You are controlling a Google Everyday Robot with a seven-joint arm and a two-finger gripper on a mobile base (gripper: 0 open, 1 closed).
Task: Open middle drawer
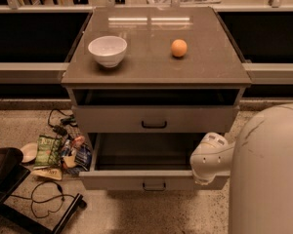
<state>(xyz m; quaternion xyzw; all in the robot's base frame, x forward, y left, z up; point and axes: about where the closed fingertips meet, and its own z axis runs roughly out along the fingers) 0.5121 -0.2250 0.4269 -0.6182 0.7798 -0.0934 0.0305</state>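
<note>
The middle drawer (151,179) is a wide grey drawer with a low front panel and a small black bar handle (154,185). It is pulled far out, and its long grey tray is bare inside. Above it sits a taller-fronted grey drawer (154,118) with its own black handle, with a dark gap under the countertop. My gripper (207,169) is at the white end of the arm, against the right front corner of the pulled-out drawer. It is off to the right of the handle.
A white bowl (107,50) and an orange (179,48) sit on the cabinet top (156,67). Snack bags (58,152), cables and a black stand (19,189) lie on the floor to the left. My white body (268,174) fills the lower right.
</note>
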